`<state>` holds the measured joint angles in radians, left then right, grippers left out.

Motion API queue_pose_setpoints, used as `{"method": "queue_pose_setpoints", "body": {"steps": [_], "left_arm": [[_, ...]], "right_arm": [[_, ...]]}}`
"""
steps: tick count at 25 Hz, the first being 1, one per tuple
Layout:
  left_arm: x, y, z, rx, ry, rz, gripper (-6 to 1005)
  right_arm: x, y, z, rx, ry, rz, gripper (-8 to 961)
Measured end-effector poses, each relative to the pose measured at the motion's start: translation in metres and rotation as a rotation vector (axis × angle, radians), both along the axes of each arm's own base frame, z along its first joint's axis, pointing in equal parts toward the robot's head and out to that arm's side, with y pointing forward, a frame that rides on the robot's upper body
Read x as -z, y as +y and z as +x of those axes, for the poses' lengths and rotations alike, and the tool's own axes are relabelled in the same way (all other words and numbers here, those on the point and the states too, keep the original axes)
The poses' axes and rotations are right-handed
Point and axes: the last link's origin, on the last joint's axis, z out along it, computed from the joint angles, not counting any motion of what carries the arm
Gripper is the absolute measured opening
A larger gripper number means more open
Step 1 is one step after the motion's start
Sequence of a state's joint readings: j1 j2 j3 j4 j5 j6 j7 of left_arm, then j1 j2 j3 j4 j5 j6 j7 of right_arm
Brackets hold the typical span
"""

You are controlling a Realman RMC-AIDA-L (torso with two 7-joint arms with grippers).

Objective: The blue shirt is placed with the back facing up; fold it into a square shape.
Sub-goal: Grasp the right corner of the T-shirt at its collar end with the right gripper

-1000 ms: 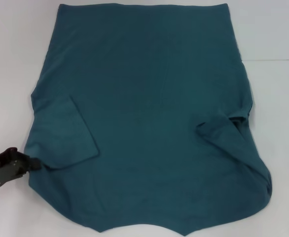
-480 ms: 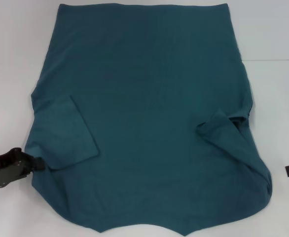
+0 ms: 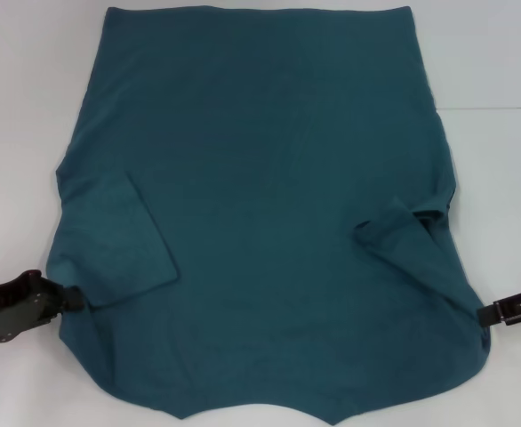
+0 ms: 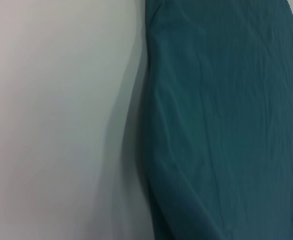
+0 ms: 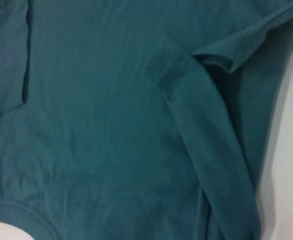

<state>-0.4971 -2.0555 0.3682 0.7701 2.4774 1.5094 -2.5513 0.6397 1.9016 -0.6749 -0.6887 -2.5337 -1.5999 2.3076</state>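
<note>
The blue shirt (image 3: 269, 222) lies spread on the white table (image 3: 12, 133), far larger than either gripper. Both short sleeves are folded inward onto the body, the left sleeve (image 3: 118, 240) flat and the right sleeve (image 3: 412, 236) rumpled. My left gripper (image 3: 65, 301) is low at the shirt's left edge, its tip touching the fabric just under the folded sleeve. At the shirt's right edge, near the shoulder corner, my right gripper (image 3: 484, 313) meets the cloth. The left wrist view shows the shirt's edge (image 4: 226, 120) beside bare table, and the right wrist view shows the shirt (image 5: 111, 125) with its folded sleeve.
White table surface (image 3: 500, 178) surrounds the shirt on the left, right and far sides. The shirt's collar end (image 3: 252, 411) reaches almost to the near edge of the head view. A faint table seam (image 3: 492, 108) runs across at the right.
My right gripper has come in from the right side and now reaches the shirt's right edge. The left gripper has shifted slightly lower along the left edge. The shirt has moved only slightly inward at its left shoulder edge.
</note>
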Motion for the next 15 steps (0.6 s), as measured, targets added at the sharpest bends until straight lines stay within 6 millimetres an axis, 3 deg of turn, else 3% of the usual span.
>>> {"method": "queue_pose_setpoints", "body": {"steps": [15], "left_arm": [[0.0022,0.0001,0.001,0.001,-0.006,-0.005,23]], "right_arm": [[0.0103,0.0042,-0.0008,0.008,-0.028,0.01,519]]}}
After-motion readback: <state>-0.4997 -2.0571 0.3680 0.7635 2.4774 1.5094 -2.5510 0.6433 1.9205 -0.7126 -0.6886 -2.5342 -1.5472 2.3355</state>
